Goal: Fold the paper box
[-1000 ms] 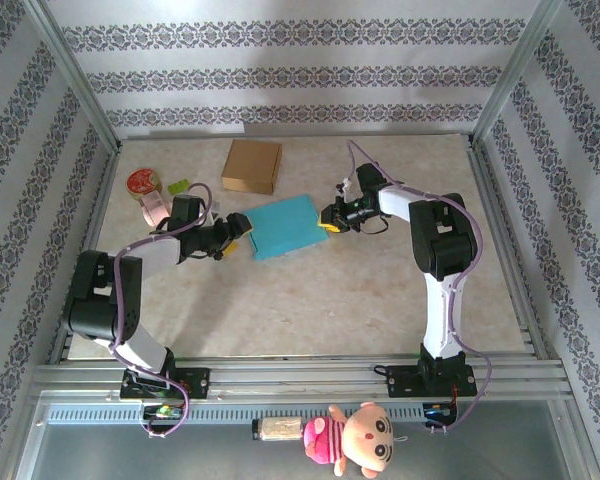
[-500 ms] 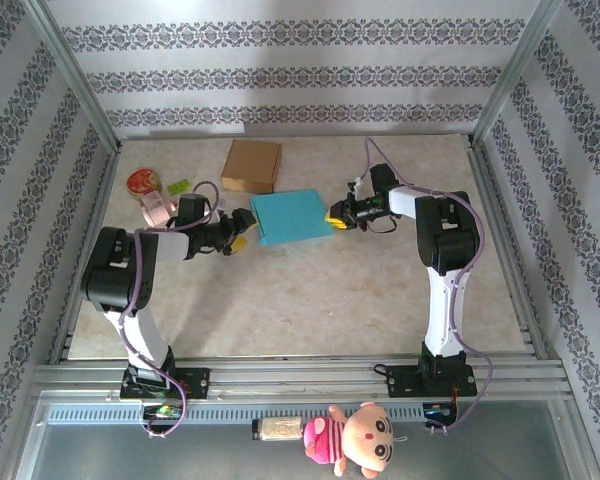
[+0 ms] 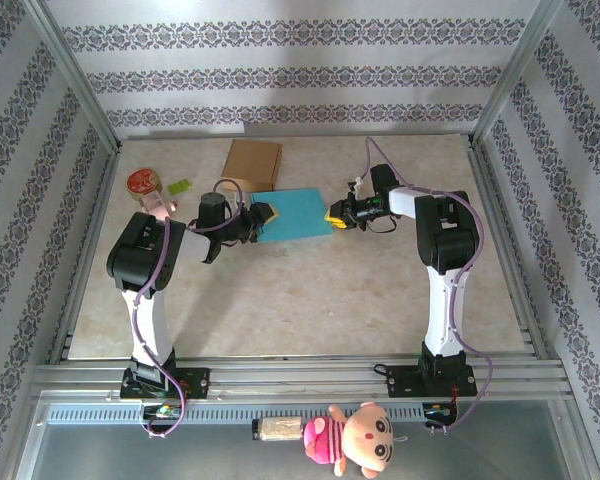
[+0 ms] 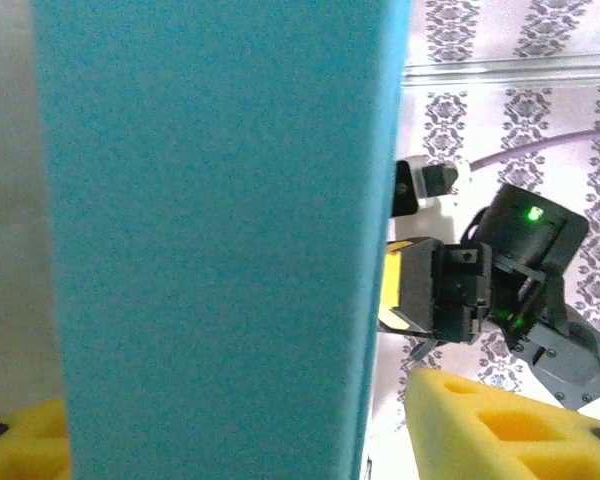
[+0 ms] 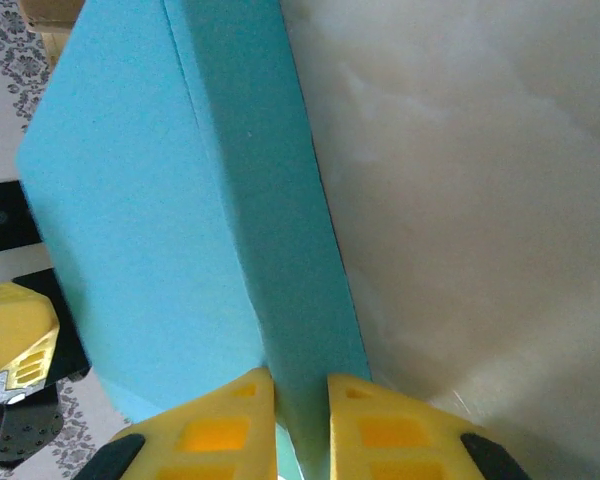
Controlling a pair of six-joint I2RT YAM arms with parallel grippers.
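The marbled desk (image 3: 380,290) carries the flat teal paper box (image 3: 298,212) near the middle of its far half, with an arm at each end. The box is not yet folded up; a crease runs along it in the right wrist view.

My main worry is the box itself. The right arm holds one end and the left is still closing on the other, so if they pull or twist out of step, I judge the thin paper could buckle somewhere other than the crease, or tear.

The right gripper (image 3: 332,215) is pinched narrow on the box's right edge, fingers (image 5: 215,425) almost together. That is a small bite, and it could slide off the smooth paper.

The left gripper (image 3: 261,214) is spread wide at the left end, with the box between its fingers. There is a gap at one finger, and I cannot tell whether the other touches. If it shuts off-centre, it could crush a panel.

As for containers, the teal box is collapsed, and I see nothing in it. The closed brown cardboard box (image 3: 252,165) sits just beyond it, and its contents are hidden. A sweep of the left arm could knock it.
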